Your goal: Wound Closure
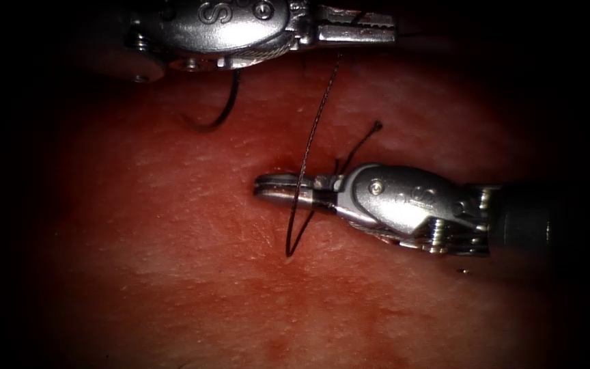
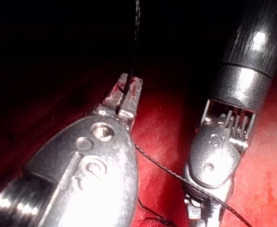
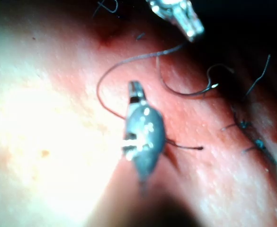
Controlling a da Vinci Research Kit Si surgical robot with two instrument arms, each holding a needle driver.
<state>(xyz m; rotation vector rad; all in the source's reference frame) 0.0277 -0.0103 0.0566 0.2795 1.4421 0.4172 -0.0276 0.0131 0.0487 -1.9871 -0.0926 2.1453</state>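
The left hand (image 1: 360,31) is clamped on the dark braided thread (image 1: 315,126), the right hand (image 1: 285,190) closed with thread looped round it, and the curved steel needle (image 1: 220,113) lies free on the red pork tissue (image 1: 172,239), with tied stitches (image 3: 252,135) already placed.

Left tool (image 1: 367,31) at top of endoscope view, jaws closed on thread (image 1: 315,130). Thread runs down from it, crossing over right tool (image 1: 285,190) at centre, then bending back under it just below the jaws. Needle (image 1: 220,113) lies on tissue below left tool, left of thread, apart from right tool.
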